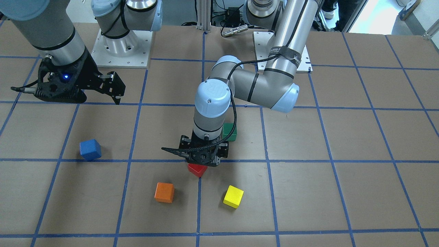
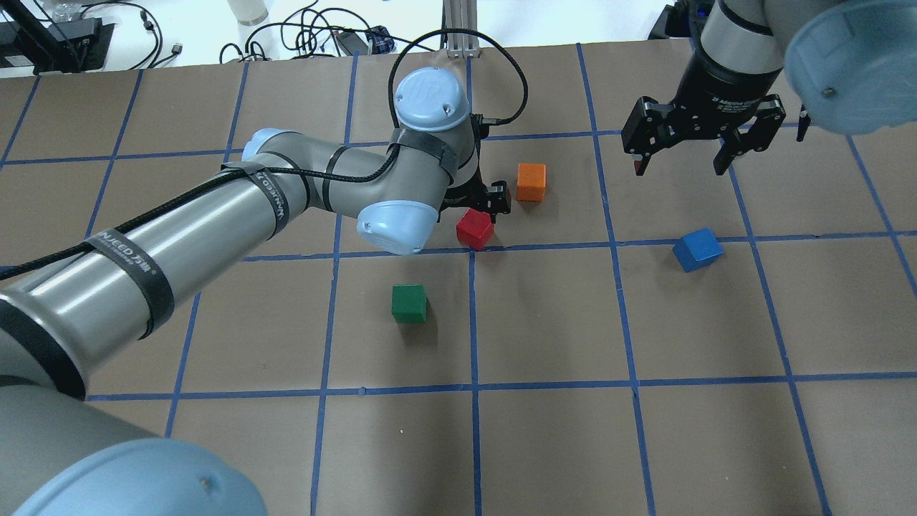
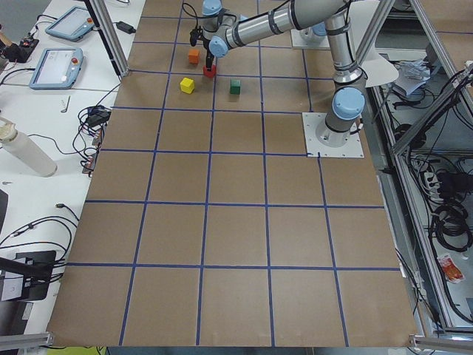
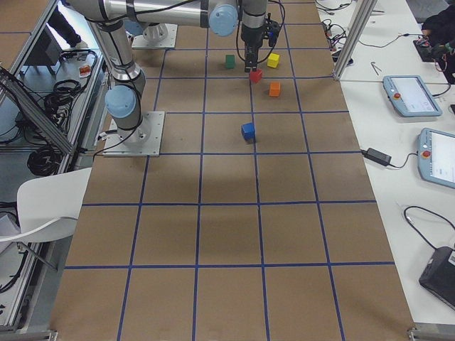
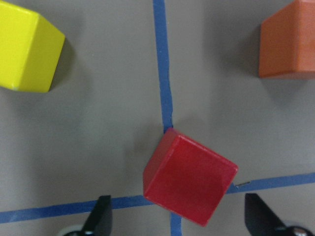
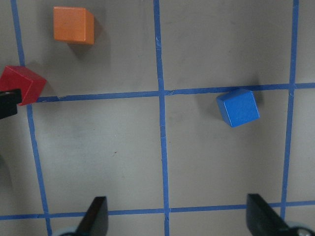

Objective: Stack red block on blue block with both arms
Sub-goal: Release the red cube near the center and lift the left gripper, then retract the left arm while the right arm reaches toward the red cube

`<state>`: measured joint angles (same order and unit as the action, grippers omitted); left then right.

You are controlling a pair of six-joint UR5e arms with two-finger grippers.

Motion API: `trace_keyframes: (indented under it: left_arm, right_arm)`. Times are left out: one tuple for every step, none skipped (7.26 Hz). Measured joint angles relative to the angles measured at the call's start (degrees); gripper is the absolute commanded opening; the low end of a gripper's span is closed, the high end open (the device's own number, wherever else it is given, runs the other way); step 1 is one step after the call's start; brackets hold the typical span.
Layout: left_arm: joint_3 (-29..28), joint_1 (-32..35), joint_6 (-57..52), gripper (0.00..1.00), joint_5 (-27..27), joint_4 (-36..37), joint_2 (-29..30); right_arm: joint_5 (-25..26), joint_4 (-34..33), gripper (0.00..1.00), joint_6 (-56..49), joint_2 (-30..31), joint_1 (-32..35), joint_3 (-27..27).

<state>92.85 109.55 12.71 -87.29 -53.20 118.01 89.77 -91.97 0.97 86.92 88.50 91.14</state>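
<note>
The red block (image 1: 197,169) lies on the table on a blue tape crossing, turned at an angle. My left gripper (image 1: 204,161) is low over it and open. In the left wrist view the red block (image 5: 189,183) sits between the two fingertips (image 5: 101,219), with gaps on both sides. The blue block (image 2: 697,249) stands alone on the right arm's side and also shows in the right wrist view (image 6: 238,107). My right gripper (image 2: 680,168) hangs open and empty, high above the table, beyond the blue block.
An orange cube (image 2: 531,181) lies close beyond the red block. A yellow cube (image 1: 233,196) lies beside it. A green cube (image 2: 409,302) sits nearer the robot, under the left arm's wrist. Brown table (image 2: 645,444) with a blue tape grid.
</note>
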Motion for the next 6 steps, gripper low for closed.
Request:
trace_keyframes:
  left_arm:
    - [-0.60,-2.87,-4.22,1.00,0.04,-4.16,-2.60]
    - [-1.12,-6.77,-9.54,1.00,0.06,-9.11,-5.86]
    - [-1.55,-10.48,-15.66,1.00,-0.56,-15.15,-10.04]
    - [-1.80,-13.51,-20.78,1.00,-1.65,-21.01,-14.50]
    - [-1.96,-16.45,-23.84,1.00,-2.48,-26.45,-18.83]
    - [-2.08,-18.83,-24.89,1.00,-2.91,-31.28,-22.79]
  right_arm:
    - [0.03,0.02,1.00,-0.02,0.00,0.00,0.00]
    - [0.04,0.05,1.00,-0.06,0.00,0.00,0.00]
    - [0.11,0.09,1.00,-0.12,0.00,0.00,0.00]
    - [0.82,0.05,1.00,-0.20,0.00,0.00,-0.01]
    - [2.31,0.09,1.00,-0.30,-0.10,0.00,-0.03]
    - [3.53,0.20,1.00,-0.30,-0.21,0.00,-0.02]
